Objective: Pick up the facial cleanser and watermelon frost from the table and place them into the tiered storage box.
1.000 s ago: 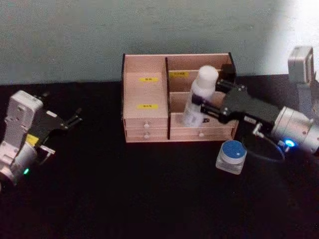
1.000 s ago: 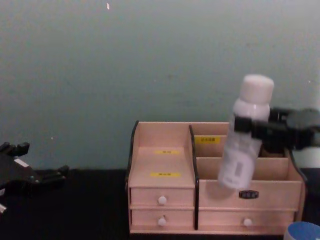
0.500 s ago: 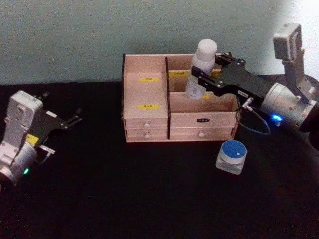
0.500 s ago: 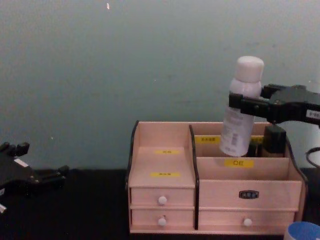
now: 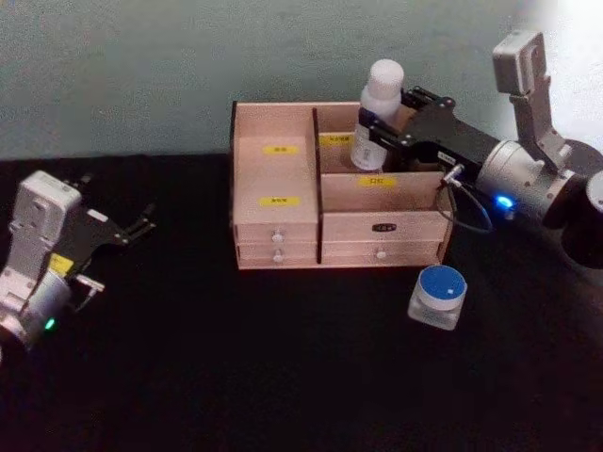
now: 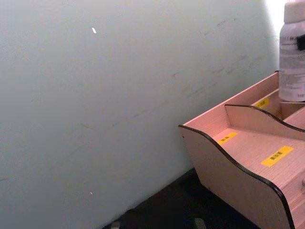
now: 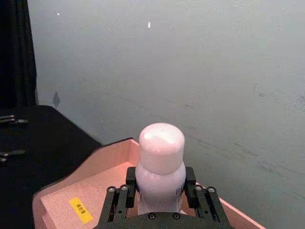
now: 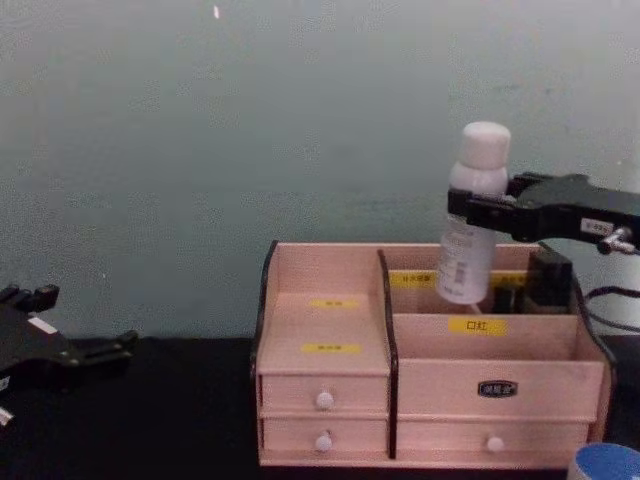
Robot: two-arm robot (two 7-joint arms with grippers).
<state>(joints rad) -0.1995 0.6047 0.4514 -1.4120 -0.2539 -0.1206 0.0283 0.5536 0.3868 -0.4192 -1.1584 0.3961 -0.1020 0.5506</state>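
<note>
– Tiered storage box [image 5: 278, 231] first: where is it, and which step are you on?
– It stands at the back of the tabletop [image 5: 236, 377], close to the wall. I'm placing the first item. My right arm reaches in from the right and slopes over the box's right end. The left tool [image 5: 132, 224] sits parked far left, fingers apart.
– And the grip?
– The right tool [image 5: 375, 135] is clamped round the facial cleanser [image 5: 382, 89], which is nearly upright with its base over the rear right compartment. Next, I judge, I need to lower it straight until it seats, then release (the divider is close, so no sideways drift). The watermelon frost [image 5: 439, 297], which I take to be the blue-lidded jar, sits on the tabletop before the box's right corner.
</note>
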